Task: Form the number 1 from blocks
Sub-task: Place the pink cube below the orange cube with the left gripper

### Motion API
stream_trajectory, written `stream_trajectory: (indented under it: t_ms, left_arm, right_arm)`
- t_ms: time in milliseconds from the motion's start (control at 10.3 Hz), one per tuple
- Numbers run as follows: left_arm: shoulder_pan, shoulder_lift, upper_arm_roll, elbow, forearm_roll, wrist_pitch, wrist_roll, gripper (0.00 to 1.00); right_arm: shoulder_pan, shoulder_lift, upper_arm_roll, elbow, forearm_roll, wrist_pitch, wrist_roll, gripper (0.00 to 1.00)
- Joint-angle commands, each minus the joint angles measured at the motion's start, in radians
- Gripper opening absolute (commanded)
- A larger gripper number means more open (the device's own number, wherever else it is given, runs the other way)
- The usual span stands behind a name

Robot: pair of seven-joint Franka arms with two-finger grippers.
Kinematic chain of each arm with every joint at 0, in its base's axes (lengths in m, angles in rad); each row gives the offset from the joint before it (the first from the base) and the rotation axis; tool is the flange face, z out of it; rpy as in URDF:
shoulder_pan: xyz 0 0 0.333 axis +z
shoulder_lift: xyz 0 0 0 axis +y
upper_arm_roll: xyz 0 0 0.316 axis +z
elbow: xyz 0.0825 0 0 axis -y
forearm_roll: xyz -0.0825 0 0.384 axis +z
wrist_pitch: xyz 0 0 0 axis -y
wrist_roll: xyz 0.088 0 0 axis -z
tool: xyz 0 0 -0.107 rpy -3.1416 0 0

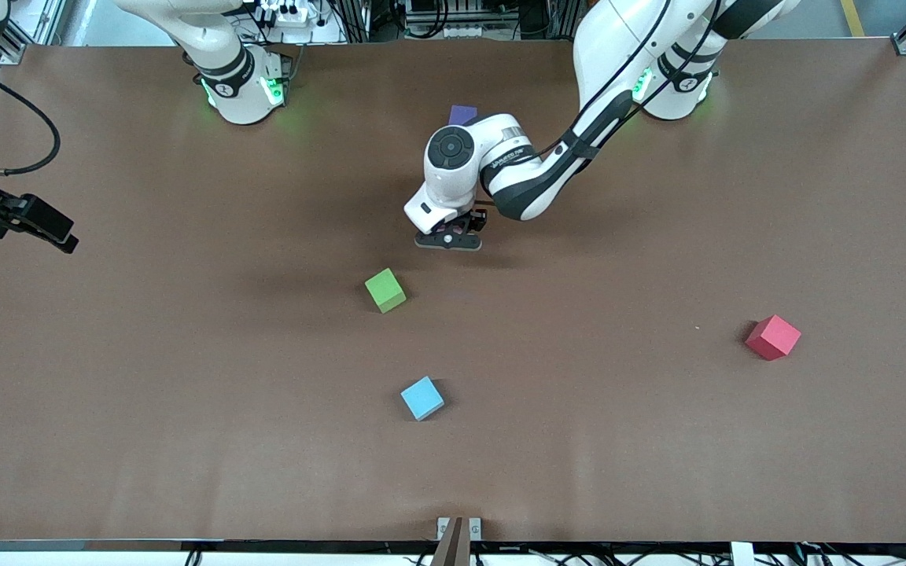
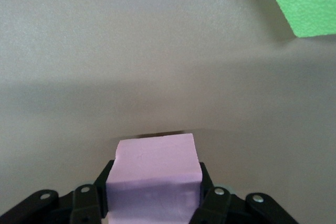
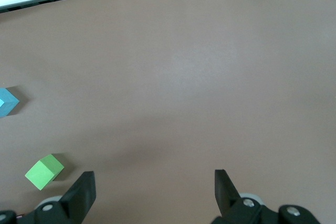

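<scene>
1. The left tool was closed on a light pink block, its fingers pressing two opposing faces so that the cube sat square between them and could be set down without turning.
2. In the front view the left tool hung low over the middle of the table; whether the held block had already met the surface could not be told, since the wrist hid it there.
3. A purple block lay on the table near the robots' bases, partly hidden by the left arm; it probably marked one end of the figure, the pink block being brought down in line with it toward the front camera.
4. The remaining blocks of the task were not visible, possibly covered by the arm.
5. The green cube lay just beside the left tool and nearer the front camera, close enough to the likely stroke to call for care.
6. The light blue cube and the red cube lay well apart from the work.
7. The right tool waited with its jaws wide and empty, held over the table edge at the right arm's end, clear of the working arm.
</scene>
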Motion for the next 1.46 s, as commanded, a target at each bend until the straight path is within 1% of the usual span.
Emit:
stream_trajectory:
  t_ms: [0, 291, 389, 486, 680, 874, 972, 1166, 1263, 1360]
  left_arm:
    - [0.002, -0.006, -0.008, -0.021, 0.028, 0.014, 0.004, 0.00]
    - [0.002, -0.006, -0.008, -0.024, 0.028, 0.014, 0.004, 0.00]
    - [0.003, -0.006, -0.008, -0.024, 0.027, 0.012, 0.003, 0.68]
    - [0.003, -0.009, -0.008, -0.026, 0.027, 0.011, -0.015, 1.00]
    - [0.011, -0.018, -0.010, -0.017, 0.025, 0.008, -0.020, 1.00]
    - [0.028, -0.074, -0.010, -0.015, 0.013, 0.002, -0.017, 1.00]
    - [0.046, -0.117, -0.011, -0.015, 0.010, -0.021, -0.017, 1.00]
    - [0.101, -0.237, -0.016, -0.012, -0.013, -0.114, -0.017, 1.00]
    - [0.149, -0.307, -0.013, -0.011, -0.077, -0.150, -0.016, 1.00]
    - [0.204, -0.368, -0.008, -0.008, -0.114, -0.185, -0.013, 1.00]
  right_arm:
    - [-0.009, 0.023, 0.006, 0.037, 0.001, -0.022, -0.013, 1.00]
    - [-0.009, 0.027, 0.006, 0.037, 0.001, -0.022, -0.013, 1.00]
    - [-0.010, 0.027, 0.006, 0.037, 0.001, -0.022, -0.013, 1.00]
    - [-0.010, 0.029, 0.006, 0.037, 0.001, -0.020, -0.013, 1.00]
    - [-0.010, 0.032, 0.006, 0.038, 0.000, -0.022, -0.015, 1.00]
    - [-0.010, 0.032, 0.006, 0.038, 0.001, -0.020, -0.015, 1.00]
    - [-0.010, 0.032, 0.006, 0.038, 0.001, -0.022, -0.015, 1.00]
    - [-0.010, 0.032, 0.006, 0.038, 0.001, -0.020, -0.013, 1.00]
    - [-0.010, 0.032, 0.006, 0.038, 0.001, -0.020, -0.013, 1.00]
    - [-0.009, 0.032, 0.006, 0.038, 0.001, -0.020, -0.013, 1.00]
